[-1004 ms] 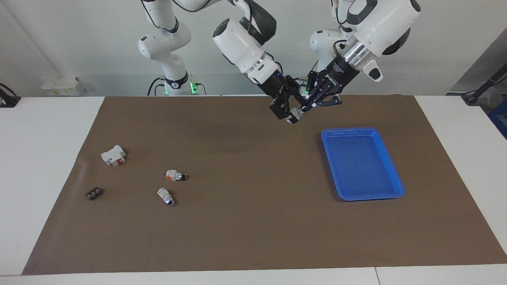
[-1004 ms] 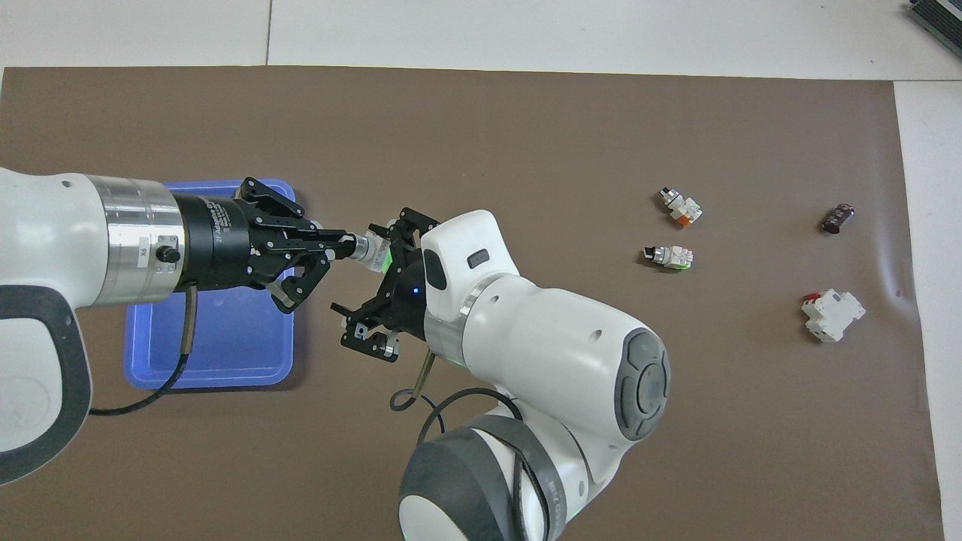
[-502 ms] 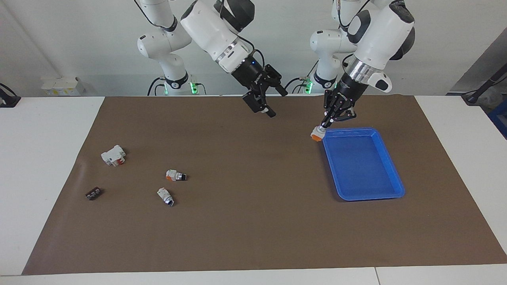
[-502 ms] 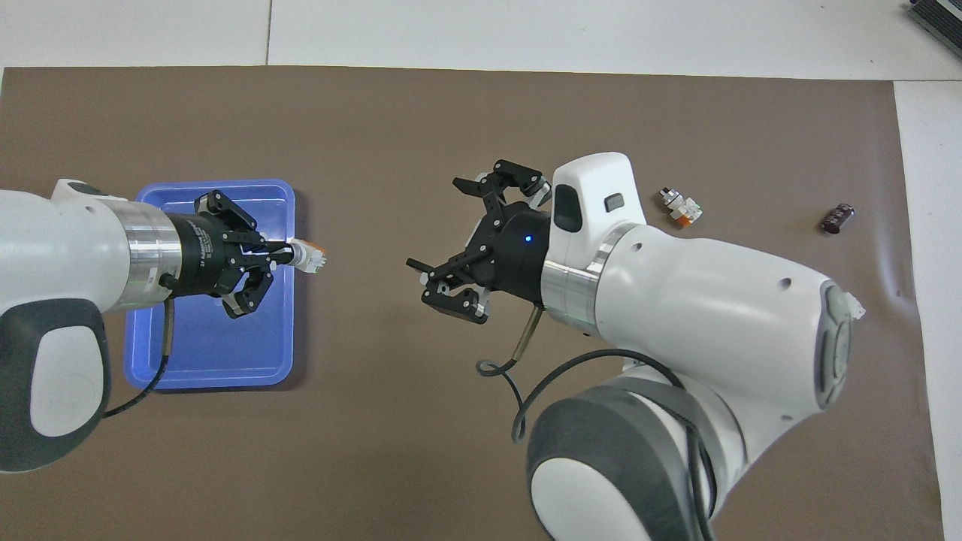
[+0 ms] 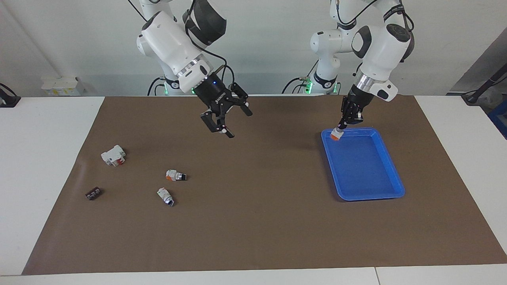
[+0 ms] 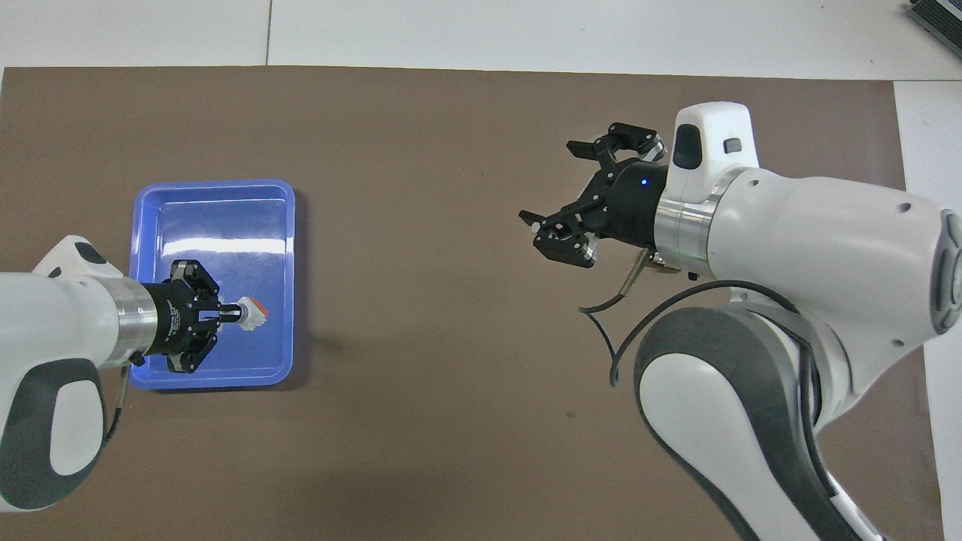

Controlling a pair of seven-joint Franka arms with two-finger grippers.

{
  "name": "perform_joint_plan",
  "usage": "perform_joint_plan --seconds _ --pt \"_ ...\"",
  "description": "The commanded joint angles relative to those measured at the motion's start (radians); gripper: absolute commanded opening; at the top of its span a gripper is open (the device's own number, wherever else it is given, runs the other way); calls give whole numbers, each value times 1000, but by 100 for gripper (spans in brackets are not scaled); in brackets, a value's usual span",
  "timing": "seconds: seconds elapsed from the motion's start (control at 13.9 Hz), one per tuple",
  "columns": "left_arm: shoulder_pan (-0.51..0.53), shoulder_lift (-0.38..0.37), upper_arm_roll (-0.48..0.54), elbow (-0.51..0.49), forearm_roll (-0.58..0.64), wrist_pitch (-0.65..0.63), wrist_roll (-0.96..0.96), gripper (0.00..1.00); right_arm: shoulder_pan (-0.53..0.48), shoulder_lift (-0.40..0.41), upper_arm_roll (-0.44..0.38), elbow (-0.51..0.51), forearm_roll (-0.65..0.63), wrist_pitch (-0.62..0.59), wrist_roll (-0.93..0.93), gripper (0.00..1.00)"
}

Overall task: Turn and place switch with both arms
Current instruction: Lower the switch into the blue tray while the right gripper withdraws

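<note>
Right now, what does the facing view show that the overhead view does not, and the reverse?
Only the facing view: four loose parts toward the right arm's end of the table, a white block with a red patch, an orange-ended switch, a green-ended switch and a small dark part; the right arm hides them from overhead. Only the overhead view: the held switch hangs over the blue tray's floor, not its rim. Both: the left gripper shut on that switch, whose end is orange, and the right gripper open over the brown mat.
</note>
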Motion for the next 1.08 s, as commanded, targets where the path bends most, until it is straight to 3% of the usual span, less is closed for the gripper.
perform_joint_plan --seconds 0.0,0.29,0.57,0.79,0.86,0.93,1.0 --pt "36 -44 -8 -96 21 39 142 0 -66 -21 12 -27 -105 -18 49 100" --pt "73 -33 -5 -115 21 58 394 0 -135 -19 12 -20 -330 -94 229 100" --pt "61 70 -5 -120 21 160 454 0 -186 -16 10 12 -383 -199 416 100" --pt "59 90 -6 -120 21 225 552 0 -238 -16 10 10 -507 -213 523 100" --pt "58 90 -6 -120 21 224 597 18 -253 -19 9 13 -516 -235 578 100" --pt "56 90 -6 -118 21 221 632 31 -261 -24 1 16 -519 -266 622 100" --pt "52 90 -6 -114 21 214 657 33 -270 -34 -17 19 -534 -295 656 100"
